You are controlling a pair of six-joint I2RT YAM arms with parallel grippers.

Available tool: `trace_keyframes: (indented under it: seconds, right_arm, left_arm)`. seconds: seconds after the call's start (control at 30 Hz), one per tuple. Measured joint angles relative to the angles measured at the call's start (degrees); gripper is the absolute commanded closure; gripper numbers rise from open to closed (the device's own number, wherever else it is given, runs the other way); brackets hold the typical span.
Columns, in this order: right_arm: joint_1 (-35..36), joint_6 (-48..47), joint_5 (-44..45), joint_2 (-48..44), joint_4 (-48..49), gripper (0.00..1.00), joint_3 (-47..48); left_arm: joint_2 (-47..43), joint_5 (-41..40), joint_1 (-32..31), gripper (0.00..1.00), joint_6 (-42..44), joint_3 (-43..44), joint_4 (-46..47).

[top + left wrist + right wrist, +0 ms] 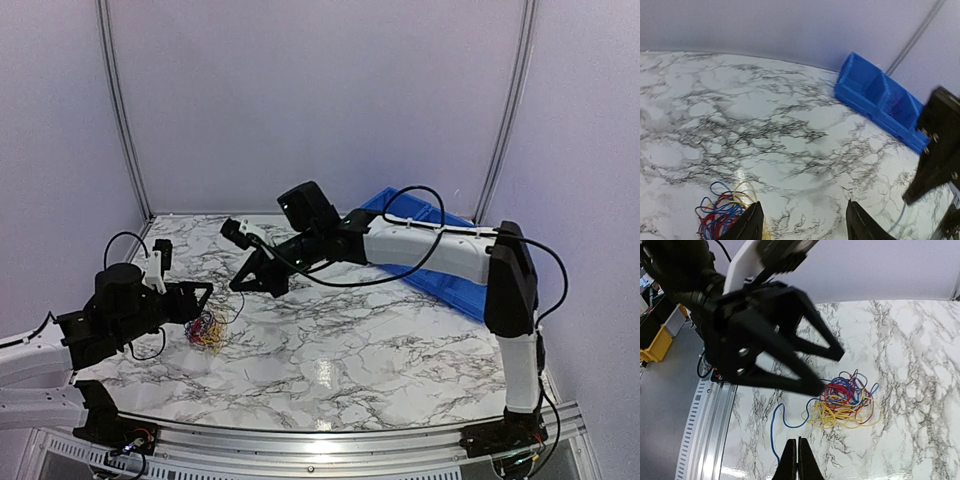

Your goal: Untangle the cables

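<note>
Pressed-together black fingertips of the right claw [797, 446] sit right at the lens, closed on a blue strand, aimed down at the counter [920, 390]. That loose blue strand [774, 432] trails off the pile to those tips. Pinched or not? Pinched. Right arm [430, 250] stretches far across from its base, forearm running level toward the other arm's side, wrist dipped. Left arm [100, 320] sits low and folded, and the left claw [805, 225] hangs roughly half open, nothing between its fingers [752, 225]. Cables [845, 400], a blue, red and yellow bunch, lie on the counter below the left claw, their edge clear of the fingers, and a little ahead of the right claw.
</note>
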Motion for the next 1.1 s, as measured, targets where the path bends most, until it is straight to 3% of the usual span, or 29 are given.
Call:
trace_keyframes:
  seconds: [0.17,0.4,0.73,1.1]
  right_arm:
    - [-2.8,0.8,0.0,-3.3,0.0,1.00,0.1]
    - [-4.9,1.3,0.0,-2.4,-1.7,1.00,0.1]
    - [-5.0,1.4,-1.3,-2.7,-3.4,1.00,0.1]
    - [-7.3,-0.2,-3.2,-12.5,-7.6,1.00,3.6]
  left_arm:
    - [-3.7,0.9,-9.3,0.36,6.4,0.0,1.6]
    - [3.1,-1.0,-17.0,0.34,16.8,1.2,2.1]
    - [15.1,-11.6,-17.6,0.70,24.9,1.8,7.4]
    - [19.9,-16.3,-14.9,0.79,25.0,-7.9,19.6]
